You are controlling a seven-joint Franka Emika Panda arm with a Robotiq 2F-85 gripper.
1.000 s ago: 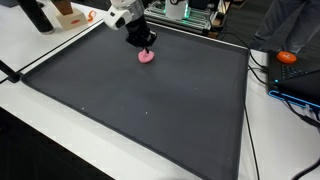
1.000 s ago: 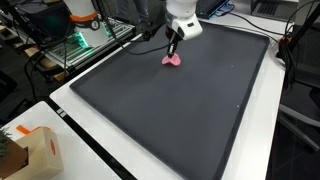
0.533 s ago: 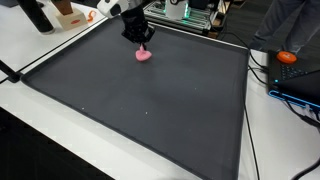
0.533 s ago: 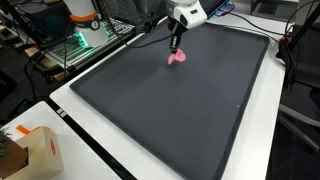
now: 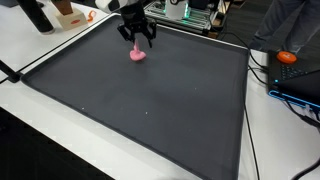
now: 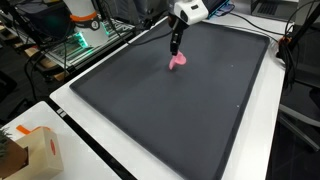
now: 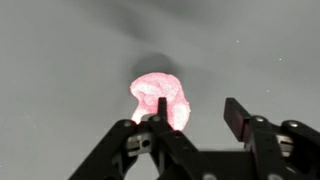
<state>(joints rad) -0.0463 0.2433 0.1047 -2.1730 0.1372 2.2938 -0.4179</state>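
Fingers (image 6: pixel 177 44) open, gripping nothing, hanging just above the pink thing (image 5: pixel 136 55). Pink thing hangs from one finger tip above the black mat (image 5: pixel 150 110), near the mat's far edge, approx 11 o'clock from mat centre in an exterior view. Wrist view: pink thing (image 7: pixel 160 95) at 12 o'clock behind one finger tip, w/ the 2nd finger apart at 3 o'clock. Mat covers most of the white worktop (image 5: pixel 45 55).

No text, label, brand, number or sign can be read in any view. Nothing legible is seen on the pink lumpy soft object (image 7: pixel 160 90) or the black gripper (image 7: pixel 198 112). An orange mark is borne by the brown cardboard box (image 6: pixel 30 150) on the white desk (image 6: pixel 75 150), but it is too small to be made out.
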